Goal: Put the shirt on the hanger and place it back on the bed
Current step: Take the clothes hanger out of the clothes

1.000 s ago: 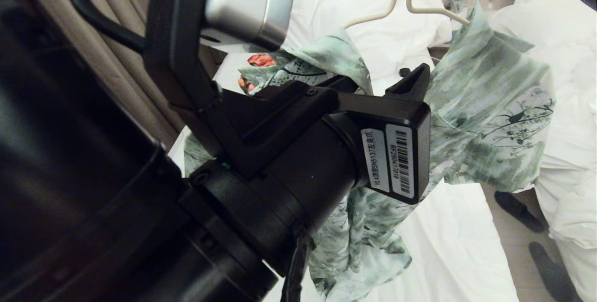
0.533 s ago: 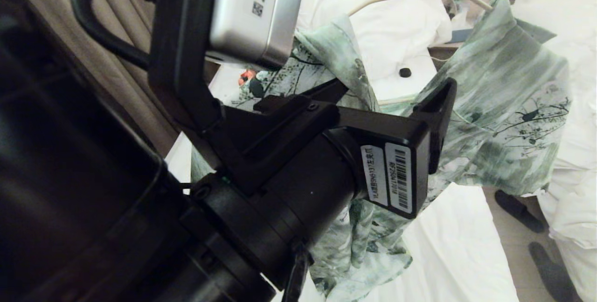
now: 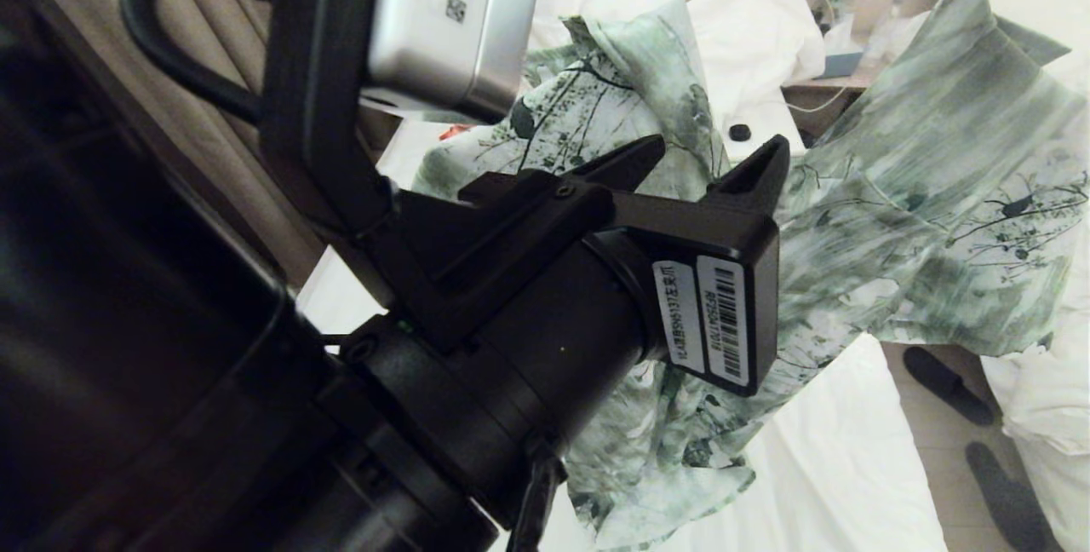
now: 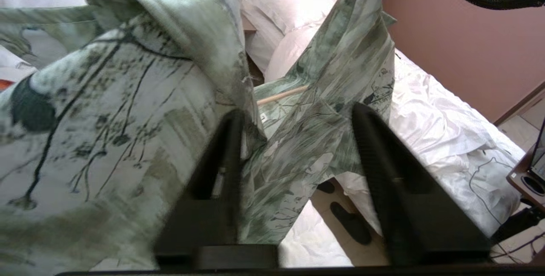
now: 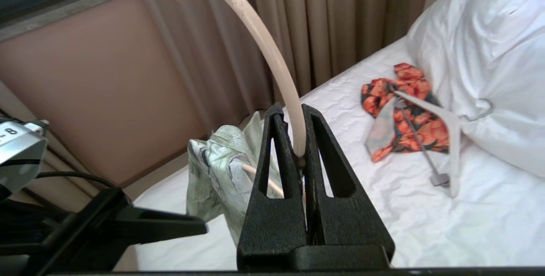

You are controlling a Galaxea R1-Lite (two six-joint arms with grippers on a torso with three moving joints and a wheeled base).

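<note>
Two grippers are at work over the bed (image 3: 817, 467), which serves as landmark. Left of it hang beige curtains (image 5: 323, 29); on its sheet by the pillows lies an orange garment (image 5: 404, 110) with a flat white hanger (image 5: 451, 139). Nearer, the left gripper (image 3: 698, 169) stands above the bed with jaws parted; one finger (image 4: 221, 169) touches a fold of the shirt (image 3: 894, 220), but I cannot tell whether cloth is pinched. The shirt hangs in the air over the bed, both shoulders threaded on the hanger (image 5: 272, 67). Rightmost, the right gripper (image 5: 300, 152) is pressed together on the hanger's neck, below the hook. I judge the cloth light, limp and slippery: best grasped at the collar edge or shoulder seam. The hanger looks stiff but thin, so it may twist.
</note>
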